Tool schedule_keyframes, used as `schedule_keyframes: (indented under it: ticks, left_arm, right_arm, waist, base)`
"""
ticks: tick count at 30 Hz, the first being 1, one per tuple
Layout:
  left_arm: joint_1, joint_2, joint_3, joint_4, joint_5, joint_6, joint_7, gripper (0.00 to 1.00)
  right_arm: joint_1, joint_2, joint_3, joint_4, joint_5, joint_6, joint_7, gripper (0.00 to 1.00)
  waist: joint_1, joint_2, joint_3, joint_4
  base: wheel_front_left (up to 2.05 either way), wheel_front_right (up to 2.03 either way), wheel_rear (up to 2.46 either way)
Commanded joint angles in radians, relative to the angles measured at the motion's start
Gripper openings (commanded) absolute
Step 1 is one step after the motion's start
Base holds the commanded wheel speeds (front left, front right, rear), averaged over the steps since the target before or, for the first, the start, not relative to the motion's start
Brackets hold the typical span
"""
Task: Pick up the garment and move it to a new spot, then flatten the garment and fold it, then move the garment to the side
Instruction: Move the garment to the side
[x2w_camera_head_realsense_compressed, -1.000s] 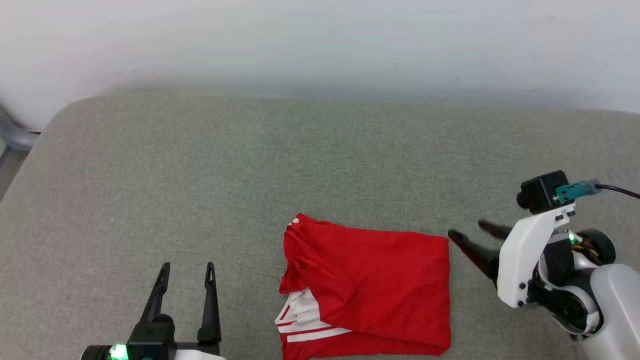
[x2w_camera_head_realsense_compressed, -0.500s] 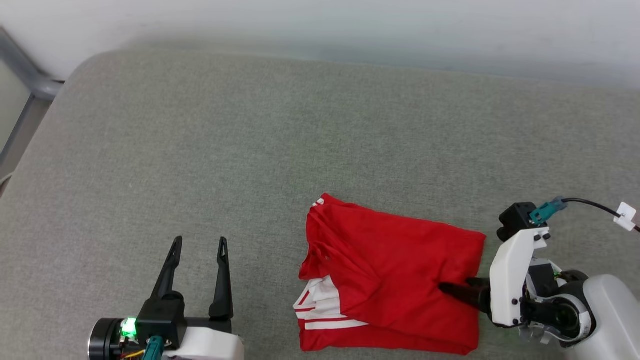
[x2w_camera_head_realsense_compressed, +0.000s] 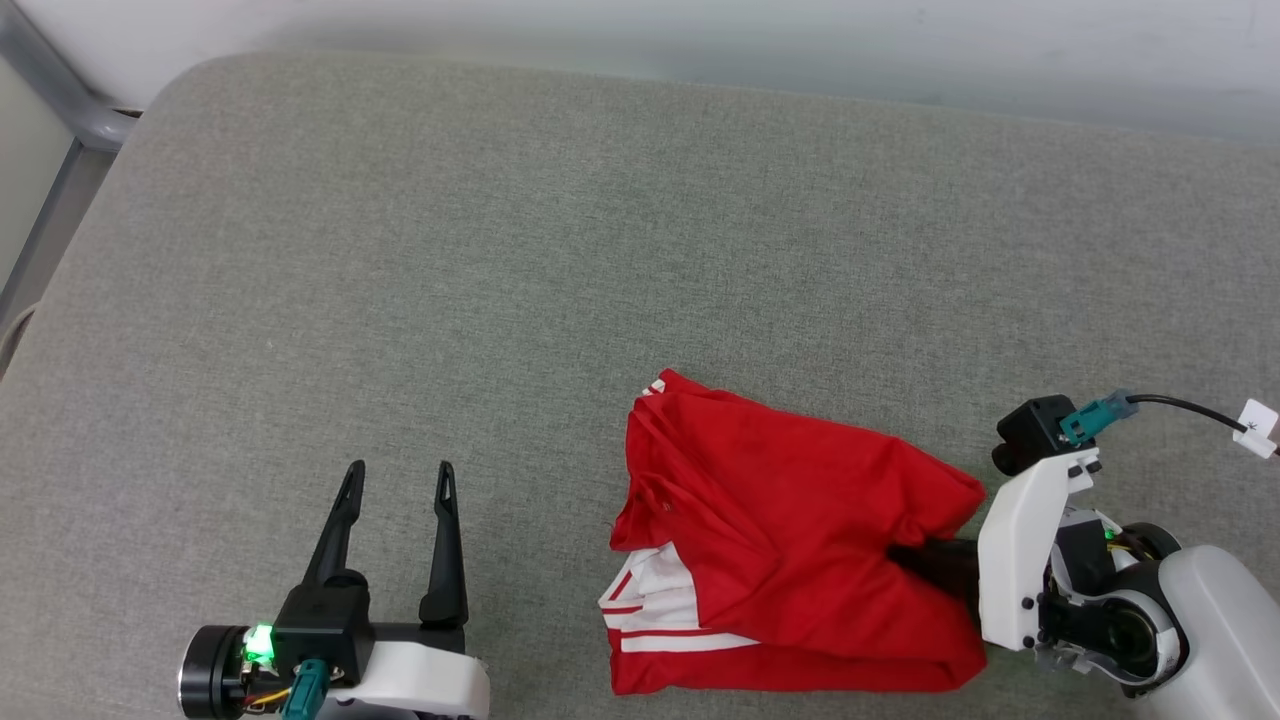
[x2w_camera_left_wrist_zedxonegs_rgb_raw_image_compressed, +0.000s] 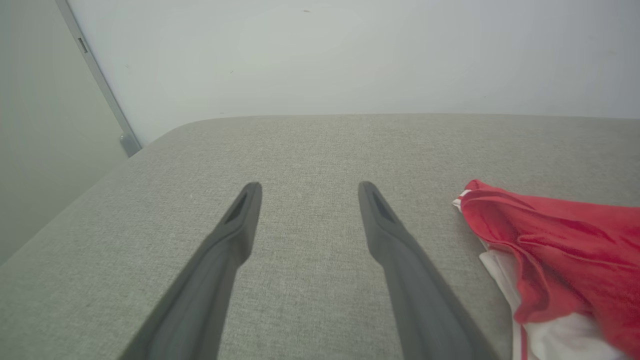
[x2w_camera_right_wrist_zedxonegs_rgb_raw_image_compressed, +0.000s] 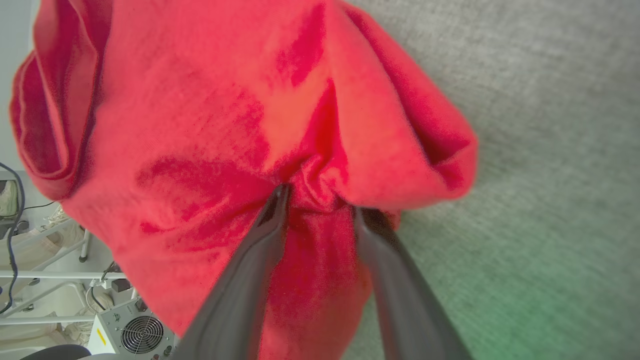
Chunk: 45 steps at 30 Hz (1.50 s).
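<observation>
The garment (x2w_camera_head_realsense_compressed: 790, 540) is a folded red shirt with a white, red-striped sleeve at its lower left. It lies on the grey cushion (x2w_camera_head_realsense_compressed: 500, 250) at the front right. My right gripper (x2w_camera_head_realsense_compressed: 915, 560) has pushed into its right edge, which is bunched and raised over the fingers. In the right wrist view the gripper (x2w_camera_right_wrist_zedxonegs_rgb_raw_image_compressed: 320, 200) straddles a gathered fold of the garment (x2w_camera_right_wrist_zedxonegs_rgb_raw_image_compressed: 200, 125), jaws still somewhat apart with cloth between; a firm pinch does not show. My left gripper (x2w_camera_head_realsense_compressed: 397, 470) stands open to the garment's left, apart from it, nothing between its fingers (x2w_camera_left_wrist_zedxonegs_rgb_raw_image_compressed: 240, 220). The garment's (x2w_camera_left_wrist_zedxonegs_rgb_raw_image_compressed: 560, 240) near edge lies to its right.
The cushion runs wide and bare to the left and back, up to a pale wall (x2w_camera_head_realsense_compressed: 700, 30). A grey metal frame (x2w_camera_head_realsense_compressed: 60, 100) stands past the cushion's left corner. Beyond the cushion's edge the right wrist view shows a box with a fan (x2w_camera_right_wrist_zedxonegs_rgb_raw_image_compressed: 135, 332).
The head camera has shifted. My right gripper moved left from beside the garment's right edge into the cloth, bunching and lifting that edge, and its jaws have narrowed. The left gripper stays open.
</observation>
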<state>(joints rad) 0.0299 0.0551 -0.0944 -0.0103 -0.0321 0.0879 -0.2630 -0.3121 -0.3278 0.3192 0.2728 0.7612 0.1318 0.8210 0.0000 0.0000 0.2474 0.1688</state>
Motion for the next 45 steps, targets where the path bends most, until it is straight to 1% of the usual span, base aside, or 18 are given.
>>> schedule_keyframes:
  ticks: [1, 7, 12, 15, 23, 28, 31, 36, 45]
  left_arm:
    - [-0.015, -0.002, -0.001, 0.002, 0.002, -0.002, -0.002, 1.00]
    - [0.001, -0.003, 0.000, 0.003, 0.004, 0.003, -0.002, 1.00]
    - [0.015, -0.003, 0.010, -0.002, 0.007, 0.007, -0.002, 1.00]
    - [0.018, -0.003, 0.022, -0.007, 0.011, 0.017, -0.002, 1.00]
    - [0.015, 0.005, 0.041, -0.022, 0.020, 0.018, -0.002, 1.00]
    - [-0.002, 0.016, 0.055, -0.035, 0.025, 0.018, -0.002, 1.00]
    - [-0.016, 0.025, 0.059, -0.042, 0.028, 0.015, -0.002, 1.00]
    - [-0.050, 0.043, 0.057, -0.061, 0.036, 0.012, -0.002, 1.00]
    - [-0.131, 0.066, 0.045, -0.105, 0.046, 0.011, -0.002, 1.00]
  right_arm:
    - [0.012, 0.009, 0.034, 0.032, 0.007, -0.002, 0.000, 0.00]
    - [-0.031, -0.038, 0.059, -0.023, 0.027, -0.002, -0.070, 0.00]
    - [-0.075, -0.110, 0.101, -0.084, 0.004, -0.002, -0.125, 0.00]
    - [-0.095, -0.158, 0.115, -0.105, -0.014, -0.002, -0.153, 0.00]
    - [-0.162, -0.271, 0.135, -0.134, -0.059, -0.002, -0.200, 0.00]
    - [-0.210, -0.325, 0.142, -0.138, -0.093, -0.002, -0.236, 0.00]
    - [-0.243, -0.352, 0.135, -0.127, -0.112, -0.002, -0.261, 0.00]
    - [-0.305, -0.408, 0.094, -0.083, -0.163, -0.002, -0.293, 0.00]
    - [-0.388, -0.494, -0.046, 0.039, -0.251, -0.002, -0.291, 0.00]
  waist:
    - [0.0000, 0.0000, -0.005, -0.003]
    - [0.0000, 0.0000, -0.021, -0.023]
    - [0.0000, 0.0000, -0.032, -0.062]
    - [0.0000, 0.0000, -0.034, -0.098]
    - [0.0000, 0.0000, -0.019, -0.214]
    - [0.0000, 0.0000, 0.005, -0.278]
    - [0.0000, 0.0000, 0.026, -0.303]
    - [0.0000, 0.0000, 0.085, -0.317]
    - [0.0000, 0.0000, 0.234, -0.287]
  base:
    - [0.00, 0.00, 0.00]
    - [0.00, 0.00, 0.00]
    - [0.00, 0.00, 0.00]
    - [0.00, 0.00, 0.00]
    - [0.00, 0.00, 0.00]
    - [0.00, 0.00, 0.00]
    - [0.00, 0.00, 0.00]
    - [0.00, 0.00, 0.00]
    - [0.00, 0.00, 0.00]
